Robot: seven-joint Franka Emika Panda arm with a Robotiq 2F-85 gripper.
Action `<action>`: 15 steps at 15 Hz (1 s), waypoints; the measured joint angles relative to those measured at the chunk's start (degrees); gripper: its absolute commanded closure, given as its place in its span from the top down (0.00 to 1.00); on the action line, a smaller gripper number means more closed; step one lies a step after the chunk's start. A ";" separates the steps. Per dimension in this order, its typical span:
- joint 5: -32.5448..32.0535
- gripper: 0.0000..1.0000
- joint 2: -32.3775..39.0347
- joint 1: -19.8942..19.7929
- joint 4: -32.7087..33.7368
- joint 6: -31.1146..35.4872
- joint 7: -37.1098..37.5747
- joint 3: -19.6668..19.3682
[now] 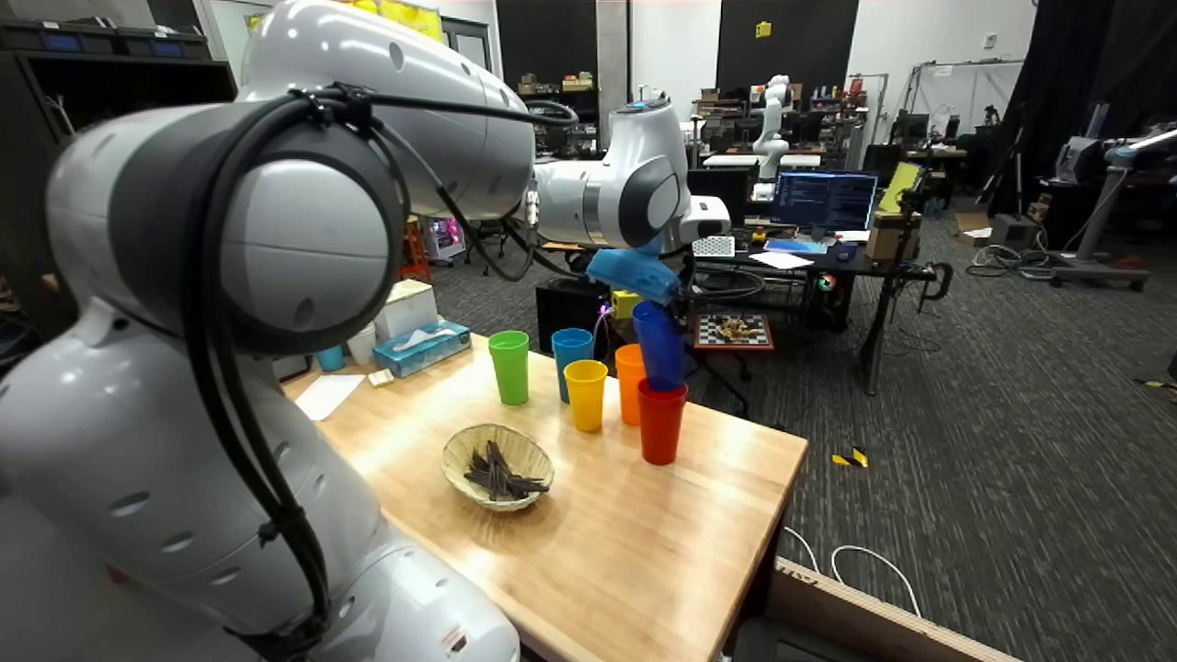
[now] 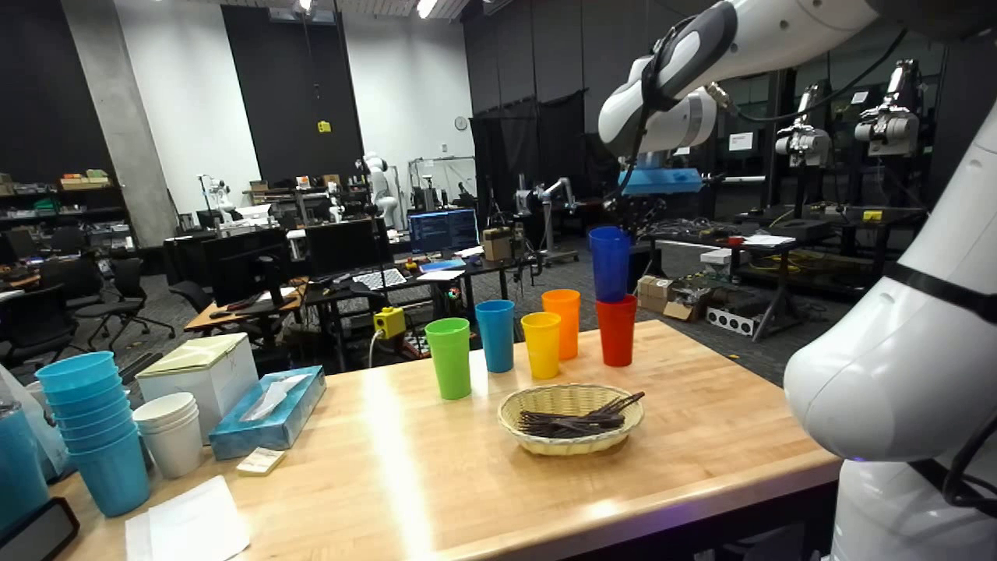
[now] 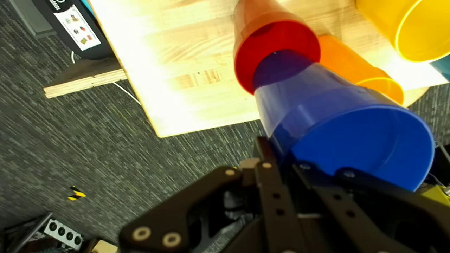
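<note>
My gripper (image 3: 277, 153) is shut on the wall of a dark blue cup (image 1: 658, 345), near its rim, one finger outside and one inside. Mouth up and leaning a little, this cup (image 2: 610, 265) hangs straight above an upright red cup (image 2: 617, 335). In the wrist view the blue cup's base overlaps the red cup's mouth (image 3: 277, 38); whether they touch I cannot tell. Right beside the red cup stands an orange cup (image 1: 630, 386), with a yellow cup (image 1: 586, 395) close by.
Farther along the table are a teal cup (image 2: 496, 335) and a green cup (image 2: 449, 358). A wicker basket (image 1: 460, 450) with dark sticks sits nearer the robot's base. A tissue box (image 2: 273, 413) and stacked light blue cups (image 2: 97, 436) occupy the opposite end. The table corner (image 3: 160, 135) is near the red cup.
</note>
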 measured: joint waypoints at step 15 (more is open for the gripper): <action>0.00 0.75 -0.16 0.02 -0.47 -2.87 -0.99 -0.30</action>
